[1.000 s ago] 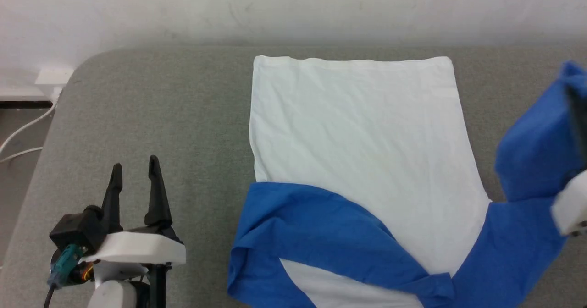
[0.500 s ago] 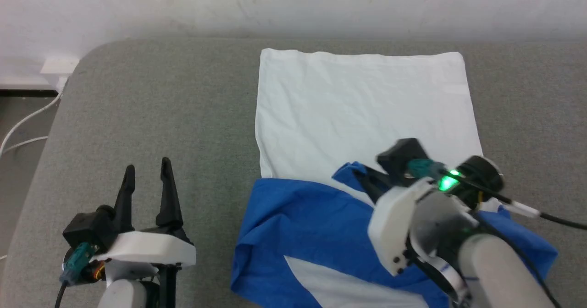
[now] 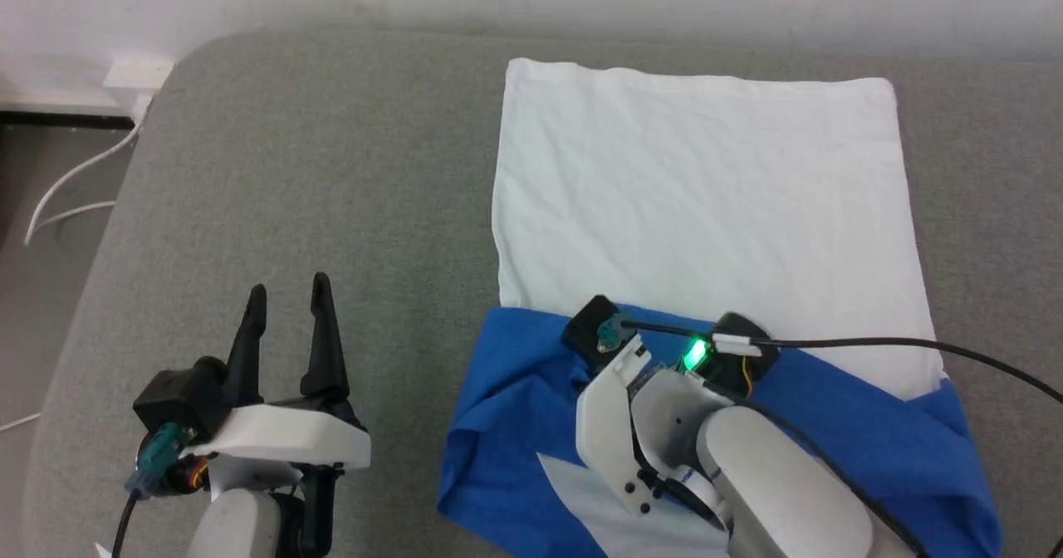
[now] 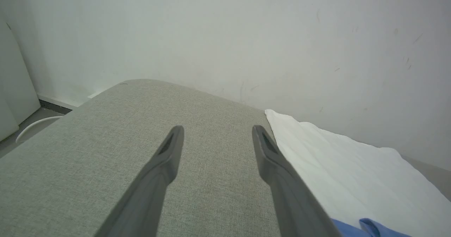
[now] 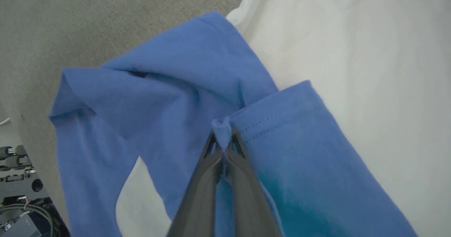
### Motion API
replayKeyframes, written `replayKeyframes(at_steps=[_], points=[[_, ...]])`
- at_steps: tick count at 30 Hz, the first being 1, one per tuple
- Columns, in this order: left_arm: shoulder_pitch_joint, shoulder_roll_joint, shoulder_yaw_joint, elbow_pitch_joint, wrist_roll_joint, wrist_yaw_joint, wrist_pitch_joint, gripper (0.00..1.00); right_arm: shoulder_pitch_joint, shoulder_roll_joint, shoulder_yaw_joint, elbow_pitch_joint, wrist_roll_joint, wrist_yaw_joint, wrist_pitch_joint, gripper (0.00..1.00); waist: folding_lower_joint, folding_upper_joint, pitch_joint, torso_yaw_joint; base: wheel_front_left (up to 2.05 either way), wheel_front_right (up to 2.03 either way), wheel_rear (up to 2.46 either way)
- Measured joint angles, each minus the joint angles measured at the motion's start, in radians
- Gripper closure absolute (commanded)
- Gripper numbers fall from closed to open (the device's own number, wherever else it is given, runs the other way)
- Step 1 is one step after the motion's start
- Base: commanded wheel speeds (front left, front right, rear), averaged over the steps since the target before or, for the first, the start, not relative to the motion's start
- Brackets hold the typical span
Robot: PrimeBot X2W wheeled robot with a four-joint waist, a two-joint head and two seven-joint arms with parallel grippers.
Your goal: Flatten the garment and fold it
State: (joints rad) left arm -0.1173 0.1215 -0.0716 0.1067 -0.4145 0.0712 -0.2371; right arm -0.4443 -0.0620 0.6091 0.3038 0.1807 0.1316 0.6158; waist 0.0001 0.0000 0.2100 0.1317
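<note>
Right gripper [image 5: 222, 133]: fingers pressed together, pinching a small bunch of blue cloth at the hemmed corner of a sleeve [image 5: 282, 124]. The stitched hem runs off to the right of the fingertips in the wrist view. The pinched cloth sits right at the fingertips; the rest of the sleeve lies beneath and behind them.

Garment [image 3: 698, 201]: lies on the grey padded surface [image 3: 332, 168]. Its white body is spread flat ahead of the right gripper, reaching to the far edge near the wall [image 4: 246, 36]. The blue shoulders and sleeves are bunched in folds around and to the left of that gripper, with a wedge of white showing among the blue on the near side. In the head view the right arm [image 3: 772, 491] reaches in over the blue part; a green light [image 3: 696, 354] glows at the wrist and a black cable [image 3: 872, 344] trails off to the right. The fingertips are hidden under the wrist there.

Left gripper [image 3: 289, 288]: fingers spread, nothing between them, poised over bare grey surface. The garment lies well to its right, apart from it. The left wrist view shows the white edge [image 4: 352, 173] just beyond the right finger, no contact.

Beyond the left gripper, off the surface's far left corner: a white socket [image 3: 137, 72] on the wall and white cords [image 3: 75, 184] on the floor.
</note>
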Motion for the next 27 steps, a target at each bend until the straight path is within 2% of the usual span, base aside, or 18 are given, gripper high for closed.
replayKeyframes(at_steps=[4,5,6,7,11,16,22,27], points=[[-0.009,-0.002,0.0,0.016,-0.001,-0.002,-0.005,0.0,-0.002,0.001,0.02,0.059,0.033,0.0,0.017,1.0,0.0,0.0,0.01,0.011,0.0,0.0,0.0],[-0.009,-0.002,0.0,0.02,-0.001,-0.006,-0.007,0.0,-0.004,0.001,0.021,0.062,0.044,0.0,0.018,0.74,0.0,0.0,0.011,0.012,0.0,0.0,0.0],[-0.009,-0.003,-0.001,0.025,-0.001,-0.009,-0.008,0.0,-0.006,0.0,0.021,0.062,0.056,0.0,0.017,0.56,0.0,0.0,0.01,0.012,0.0,0.0,0.0],[-0.009,-0.003,-0.002,0.03,-0.001,-0.009,-0.01,0.0,-0.006,0.0,0.019,0.06,0.069,0.0,0.016,0.0,0.0,0.0,0.008,0.011,0.0,0.0,0.0],[-0.009,-0.004,-0.007,0.047,-0.001,-0.01,-0.01,0.0,0.005,0.0,-0.024,0.015,0.125,0.0,-0.023,0.0,0.0,0.0,-0.009,0.006,0.0,0.0,0.0],[-0.009,0.004,-0.007,0.056,0.0,-0.018,-0.011,0.0,0.053,0.004,-0.142,-0.134,0.191,0.0,-0.153,0.0,-0.0002,0.0,-0.031,-0.013,0.0,0.0,0.0],[-0.013,0.036,-0.013,0.057,0.004,-0.028,-0.003,0.0,0.156,0.005,-0.321,-0.322,0.165,0.0,-0.327,0.0,-0.0002,0.0,-0.048,-0.052,0.0,0.0,0.0],[-0.09,0.086,-0.034,0.047,0.026,-0.063,0.044,0.0,0.25,0.007,-0.476,-0.42,0.099,0.0,-0.446,0.0,-0.0002,0.0,-0.038,-0.091,0.0,0.0,0.0]])
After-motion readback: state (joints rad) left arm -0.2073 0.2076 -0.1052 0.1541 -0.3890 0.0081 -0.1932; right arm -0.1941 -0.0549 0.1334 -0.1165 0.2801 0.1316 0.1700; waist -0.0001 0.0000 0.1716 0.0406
